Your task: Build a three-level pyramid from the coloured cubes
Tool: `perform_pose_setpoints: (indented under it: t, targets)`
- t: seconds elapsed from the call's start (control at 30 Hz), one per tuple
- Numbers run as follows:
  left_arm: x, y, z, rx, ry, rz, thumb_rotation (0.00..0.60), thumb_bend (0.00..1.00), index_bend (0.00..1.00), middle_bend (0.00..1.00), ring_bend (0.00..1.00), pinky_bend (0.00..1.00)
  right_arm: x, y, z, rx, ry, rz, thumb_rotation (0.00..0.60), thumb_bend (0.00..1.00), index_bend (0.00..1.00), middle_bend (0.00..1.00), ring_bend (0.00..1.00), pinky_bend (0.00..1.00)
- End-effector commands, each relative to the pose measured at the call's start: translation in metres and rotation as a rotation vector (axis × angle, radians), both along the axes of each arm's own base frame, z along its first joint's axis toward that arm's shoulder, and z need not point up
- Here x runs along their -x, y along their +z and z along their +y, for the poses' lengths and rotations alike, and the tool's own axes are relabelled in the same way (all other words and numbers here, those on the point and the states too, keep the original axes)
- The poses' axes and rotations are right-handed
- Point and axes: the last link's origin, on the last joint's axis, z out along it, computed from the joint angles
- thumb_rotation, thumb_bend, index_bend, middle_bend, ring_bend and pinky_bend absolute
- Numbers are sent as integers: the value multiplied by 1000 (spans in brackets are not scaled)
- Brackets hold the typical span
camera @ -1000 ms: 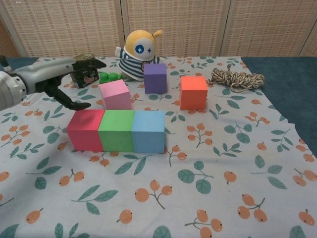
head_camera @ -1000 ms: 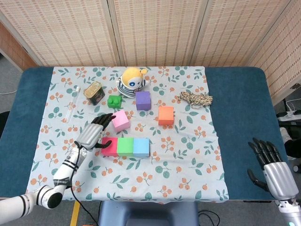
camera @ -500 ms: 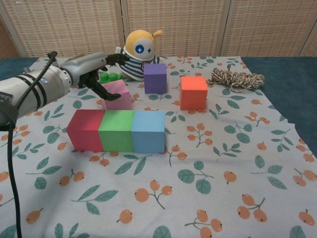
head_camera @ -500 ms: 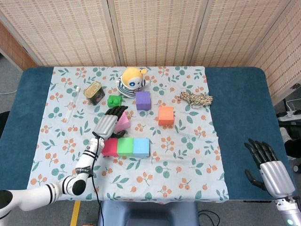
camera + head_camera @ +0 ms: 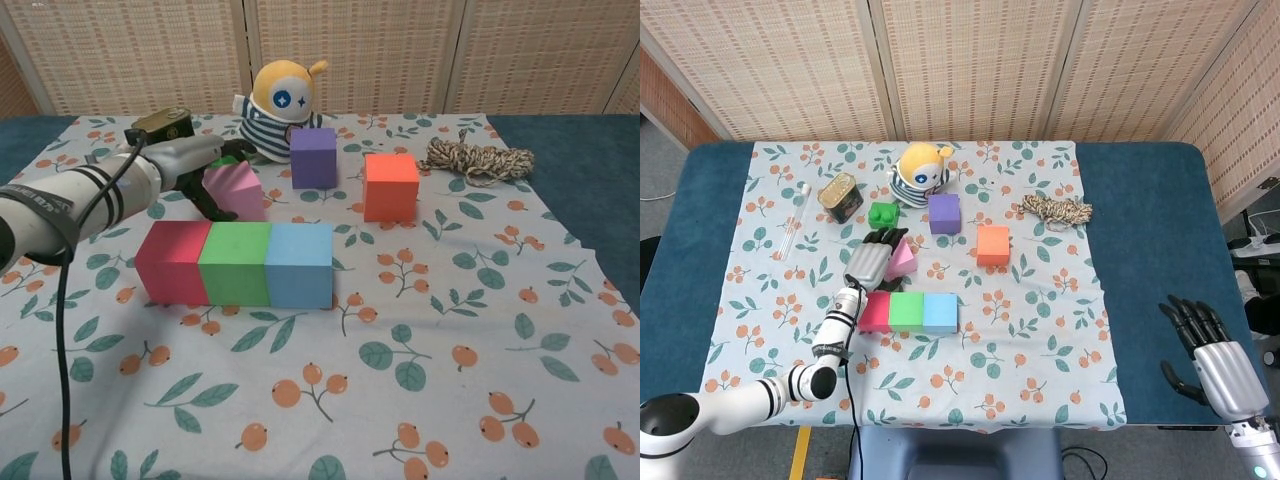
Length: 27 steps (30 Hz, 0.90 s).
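Since a second ago my left hand [image 5: 190,165] has reached in over the pink cube [image 5: 238,190], which still sits flat on the table, my fingers laid across its top and left face; whether I truly grip it, I cannot tell. It lies at about one o'clock of the red cube [image 5: 172,262]. My right hand [image 5: 1218,358] waits open, well off at four o'clock.

Risk: the pink cube may slip and nudge the base row.

Count: six cubes, three in the row, pink, purple [image 5: 314,156] and orange [image 5: 390,185] loose.
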Motion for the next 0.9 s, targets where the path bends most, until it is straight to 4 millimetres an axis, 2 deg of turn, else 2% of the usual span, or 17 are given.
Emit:
perform_pose_setpoints:
  t: [0.03, 0.33, 0.5, 0.6, 0.77, 0.9]
  targets:
    - [0, -1, 1, -25, -14, 10, 600, 313, 0, 184, 13, 131, 0, 0, 0, -5, 0, 0, 600, 316, 0, 0, 0, 0]
    - [6, 0, 7, -71, -29, 50, 600, 349, 0, 342, 97, 132, 0, -1, 1, -21, 3, -1, 600, 315, 0, 0, 0, 0]
    - [8, 3, 9, -81, -35, 60, 600, 350, 0, 394, 116, 137, -1, -1, 1, -21, 4, -1, 600, 315, 0, 0, 0, 0]
    - [8, 5, 9, -85, -46, 59, 600, 355, 0, 480, 152, 137, -1, -1, 1, -25, 5, 1, 600, 316, 0, 0, 0, 0]
    - [5, 9, 9, -103, -84, 47, 600, 421, 19, 651, 242, 143, 0, -2, 1, -25, 4, 1, 600, 316, 0, 0, 0, 0]
    - [0, 18, 7, -123, -126, 36, 600, 449, 44, 707, 277, 142, -1, -2, 0, -24, 7, 0, 600, 316, 0, 0, 0, 0]
